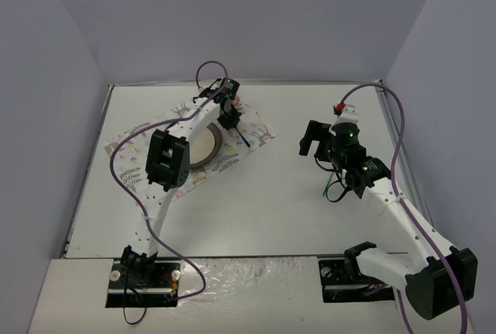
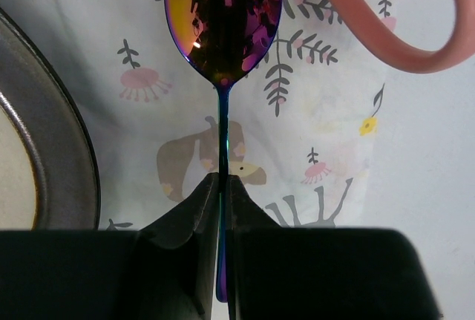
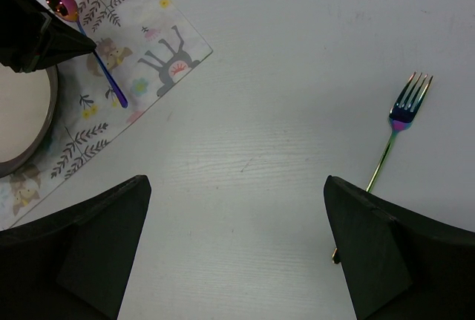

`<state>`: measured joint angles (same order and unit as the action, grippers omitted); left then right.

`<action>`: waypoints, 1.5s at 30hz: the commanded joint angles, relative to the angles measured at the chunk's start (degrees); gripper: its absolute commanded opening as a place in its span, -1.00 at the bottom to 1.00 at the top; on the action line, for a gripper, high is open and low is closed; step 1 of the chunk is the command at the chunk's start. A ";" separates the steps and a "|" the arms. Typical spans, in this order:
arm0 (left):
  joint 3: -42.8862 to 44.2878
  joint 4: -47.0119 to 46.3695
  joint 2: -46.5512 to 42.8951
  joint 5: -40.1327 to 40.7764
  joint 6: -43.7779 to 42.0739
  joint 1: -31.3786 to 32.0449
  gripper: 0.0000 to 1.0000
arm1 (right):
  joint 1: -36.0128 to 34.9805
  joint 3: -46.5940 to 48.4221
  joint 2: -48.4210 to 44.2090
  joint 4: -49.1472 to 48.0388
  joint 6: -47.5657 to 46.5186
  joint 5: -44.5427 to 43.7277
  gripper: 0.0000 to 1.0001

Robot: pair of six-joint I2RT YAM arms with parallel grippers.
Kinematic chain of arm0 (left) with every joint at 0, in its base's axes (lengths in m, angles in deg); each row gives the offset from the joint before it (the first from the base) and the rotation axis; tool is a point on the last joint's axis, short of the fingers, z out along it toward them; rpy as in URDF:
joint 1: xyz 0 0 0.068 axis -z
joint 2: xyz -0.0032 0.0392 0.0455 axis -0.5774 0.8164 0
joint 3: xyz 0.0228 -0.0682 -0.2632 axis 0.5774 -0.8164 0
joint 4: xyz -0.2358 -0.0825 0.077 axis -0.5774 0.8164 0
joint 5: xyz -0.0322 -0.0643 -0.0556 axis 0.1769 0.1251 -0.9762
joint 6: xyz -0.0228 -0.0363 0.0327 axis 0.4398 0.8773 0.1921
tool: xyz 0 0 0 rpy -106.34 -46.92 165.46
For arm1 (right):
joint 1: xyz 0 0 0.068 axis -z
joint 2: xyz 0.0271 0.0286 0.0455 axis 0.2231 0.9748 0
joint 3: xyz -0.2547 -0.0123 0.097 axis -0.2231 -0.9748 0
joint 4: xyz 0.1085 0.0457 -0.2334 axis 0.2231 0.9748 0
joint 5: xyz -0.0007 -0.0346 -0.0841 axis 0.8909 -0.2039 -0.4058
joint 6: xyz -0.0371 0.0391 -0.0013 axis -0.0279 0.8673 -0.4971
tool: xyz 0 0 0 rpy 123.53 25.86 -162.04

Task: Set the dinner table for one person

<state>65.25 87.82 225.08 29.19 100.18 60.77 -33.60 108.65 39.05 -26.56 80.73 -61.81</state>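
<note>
My left gripper [image 2: 223, 186] pinches the one spoon [image 2: 223, 15] over the placemat [image 2: 326, 134]. My right gripper [image 3: 236, 212] hangs wide open over the dinner table [image 3: 282, 53], by the one fork [image 3: 401, 112]. One plate [image 2: 59, 157] and a pink handle [image 2: 386, 41] are cut off.

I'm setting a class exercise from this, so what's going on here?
The left gripper is shut on the thin handle of an iridescent metal spoon, over the white animal-print cloth placemat beside the round grey-rimmed plate. The right gripper hangs open above the large white dinner table, where an iridescent metal fork lies on the bare surface, off the placemat.
</note>
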 commanded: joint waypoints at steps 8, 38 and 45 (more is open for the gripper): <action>2.26 -1.64 0.66 -0.33 0.81 0.08 -1.00 | -0.12 -0.34 -1.10 -1.50 -0.18 -2.01 1.00; -2.69 -1.86 -16.98 -0.77 -9.72 2.74 -0.08 | 4.29 -2.43 -0.45 1.02 3.85 -8.42 1.00; -15.82 -4.67 -31.28 1.25 -20.88 6.22 0.01 | 8.01 -5.08 3.40 1.76 7.79 -7.69 0.97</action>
<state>55.36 85.51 204.70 27.96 87.81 65.02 -26.67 104.27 39.88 -24.03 85.53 -67.84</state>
